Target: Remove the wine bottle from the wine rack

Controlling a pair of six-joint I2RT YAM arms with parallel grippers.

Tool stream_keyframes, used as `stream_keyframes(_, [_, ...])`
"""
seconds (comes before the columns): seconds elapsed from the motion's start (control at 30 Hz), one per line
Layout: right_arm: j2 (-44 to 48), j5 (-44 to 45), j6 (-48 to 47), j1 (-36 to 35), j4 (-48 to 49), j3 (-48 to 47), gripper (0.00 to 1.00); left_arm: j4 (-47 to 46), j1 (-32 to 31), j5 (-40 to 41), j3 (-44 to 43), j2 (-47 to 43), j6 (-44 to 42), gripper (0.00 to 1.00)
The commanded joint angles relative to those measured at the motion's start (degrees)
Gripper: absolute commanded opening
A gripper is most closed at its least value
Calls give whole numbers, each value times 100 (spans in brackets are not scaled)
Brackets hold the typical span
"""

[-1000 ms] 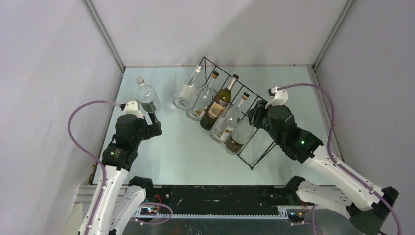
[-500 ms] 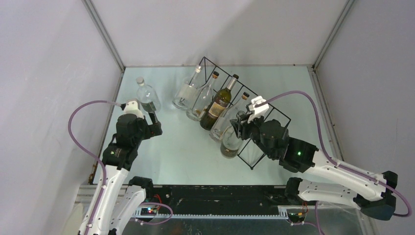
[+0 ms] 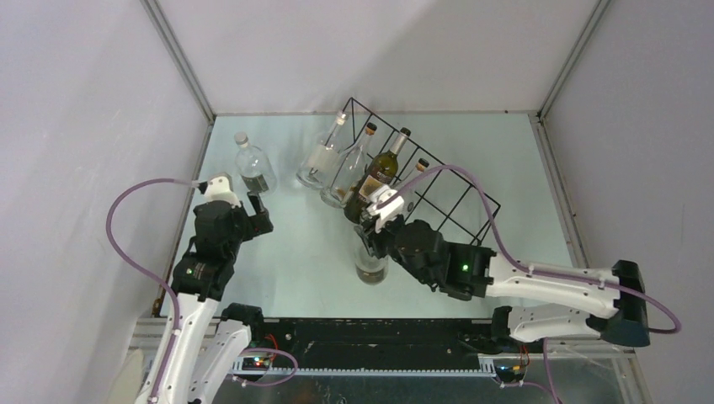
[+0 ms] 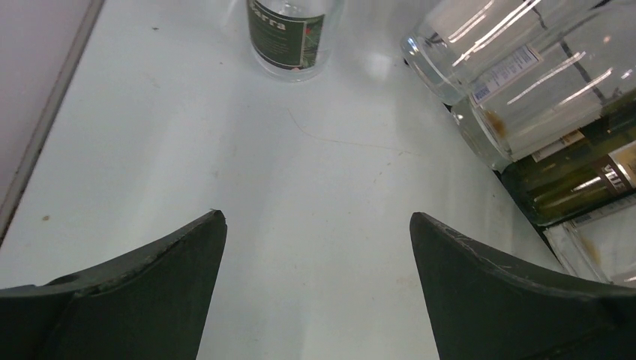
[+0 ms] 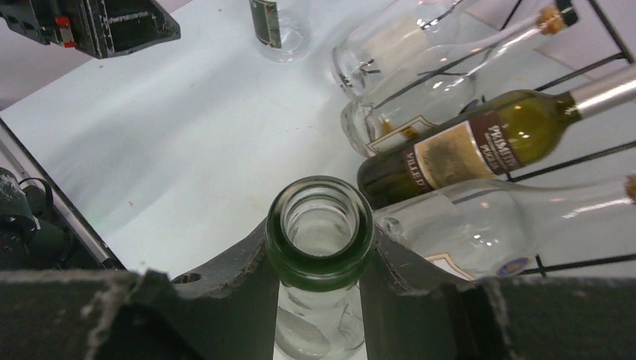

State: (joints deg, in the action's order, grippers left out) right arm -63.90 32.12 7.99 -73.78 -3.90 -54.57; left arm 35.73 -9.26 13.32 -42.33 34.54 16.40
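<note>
The right arm has swung away from the wine rack to the near middle of the worktop. It has pulled a clear wine bottle out with it. The bottle now stands up straight, apart from the rack. The right gripper hugs its neck just under the green rim. I cannot tell if its bottom touches down.

So the job looks almost done. Four other bottles lie in the rack. The left gripper is spread wide with nothing in it.

Plain grey walls stand around the pale, shiny worktop.
</note>
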Motion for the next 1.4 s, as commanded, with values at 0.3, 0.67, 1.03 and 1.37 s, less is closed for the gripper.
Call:
stream_keyframes(0.3, [-1334,-218,-2,12,2159,-1306,0,16,-34,552,-126,-377,-41,100])
stream_keyframes(0.67, [-2074,-396,556,299,2011,-1526,3,-23,-32,394,-120,-369,-41,100])
stream_keyframes(1.03, [-2053,-355,574,240,1699,-1523,67,-67,-37,175,-105,-424,-46,100])
stream_keyframes(1.37, [-946,583,830,121,574,-1528,76,-728,-41,-1391,17,-1246,-187,100])
